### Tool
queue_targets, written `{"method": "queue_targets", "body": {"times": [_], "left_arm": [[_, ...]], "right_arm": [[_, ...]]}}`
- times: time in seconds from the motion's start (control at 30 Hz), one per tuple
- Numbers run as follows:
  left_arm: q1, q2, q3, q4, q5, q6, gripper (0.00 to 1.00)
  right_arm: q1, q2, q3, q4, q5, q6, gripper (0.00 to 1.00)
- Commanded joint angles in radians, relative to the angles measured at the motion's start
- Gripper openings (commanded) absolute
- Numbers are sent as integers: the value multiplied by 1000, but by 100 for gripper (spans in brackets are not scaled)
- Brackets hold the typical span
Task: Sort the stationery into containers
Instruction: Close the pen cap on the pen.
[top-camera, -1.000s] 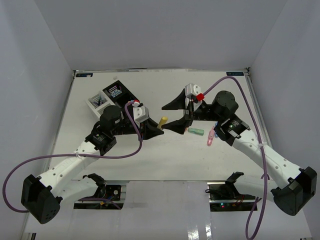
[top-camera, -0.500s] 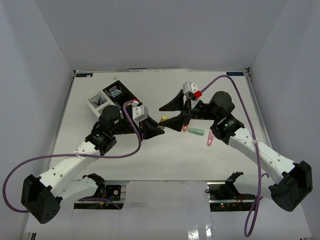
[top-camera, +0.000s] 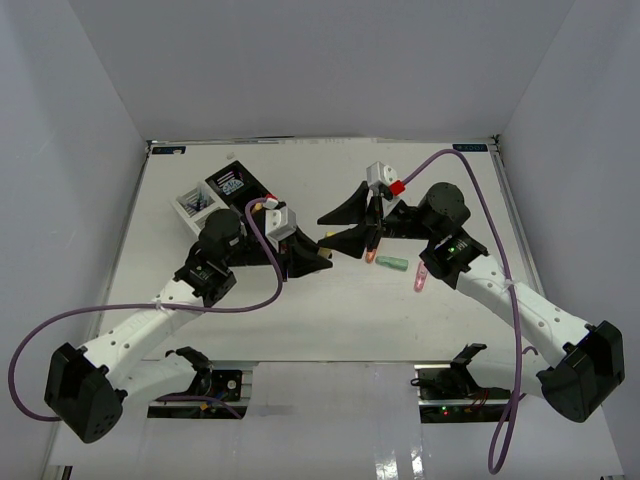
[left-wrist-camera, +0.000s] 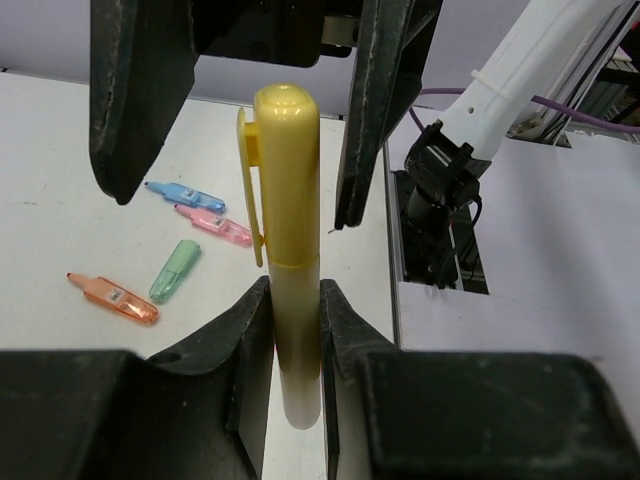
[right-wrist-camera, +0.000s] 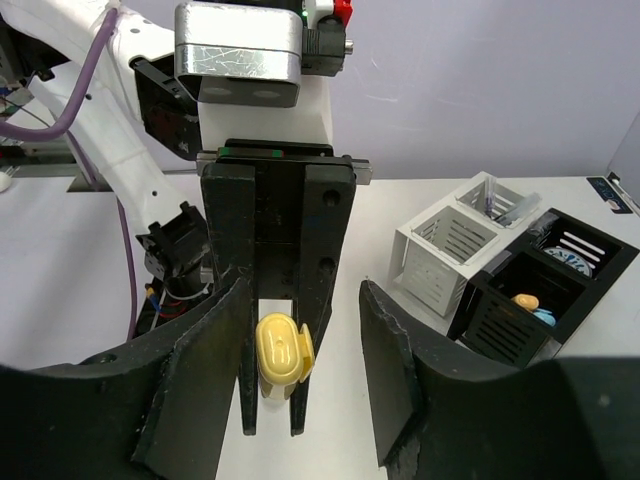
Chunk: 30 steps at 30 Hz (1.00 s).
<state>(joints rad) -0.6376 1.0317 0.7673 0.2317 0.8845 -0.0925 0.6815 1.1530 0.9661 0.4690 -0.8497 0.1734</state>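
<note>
My left gripper is shut on a yellow highlighter and holds it above the table, cap pointing at the right gripper. It also shows in the top view. My right gripper is open with its fingers on either side of the yellow cap, not closed on it. The cap sits nearer its left finger. Orange, green, pink and blue highlighters lie on the table. The white and black containers stand at the far left.
One black compartment holds the round blue-white tub. Another holds an orange and blue item. Thin pens stand in the rear white compartment. Both arms meet over the table's middle. Purple cables loop from each wrist.
My right gripper has partly closed, and its open fingers still flank the yellow highlighter. My left gripper has shifted slightly up and back, still holding it.
</note>
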Motion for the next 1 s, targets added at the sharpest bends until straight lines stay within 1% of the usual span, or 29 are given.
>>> {"method": "queue_targets", "body": {"times": [0.0, 0.1, 0.23, 0.3, 0.33, 0.4, 0.5, 0.57, 0.7, 0.8, 0.97], "left_arm": [[3, 5, 1, 63, 36, -27, 0], [3, 19, 3, 81, 48, -41, 0], [3, 24, 1, 107, 53, -56, 0], [3, 24, 3, 129, 57, -67, 0], [3, 24, 1, 136, 59, -76, 0], [3, 22, -2, 159, 56, -87, 0], [3, 21, -6, 201, 54, -122, 0], [3, 27, -6, 221, 59, -138, 0], [3, 45, 10, 248, 68, -159, 0], [3, 57, 24, 273, 76, -176, 0], [3, 65, 55, 299, 71, -191, 0]], "right_arm": [[-2, -4, -1, 45, -15, 5, 53], [-2, -7, 0, 37, -14, 0, 47], [-2, -13, -1, 30, -12, -3, 33], [-2, -15, -4, 26, -11, -5, 29], [-2, -15, -7, 26, -12, -6, 25], [-2, -12, -10, 23, -14, -5, 20], [0, -9, -17, 29, -23, 3, 10], [-2, -10, -23, 36, -26, 9, 8], [-2, -16, -29, 37, -32, 11, 8], [-2, -18, -26, -1, -32, -6, 8], [-2, -15, -15, -119, -46, -46, 8]]}}
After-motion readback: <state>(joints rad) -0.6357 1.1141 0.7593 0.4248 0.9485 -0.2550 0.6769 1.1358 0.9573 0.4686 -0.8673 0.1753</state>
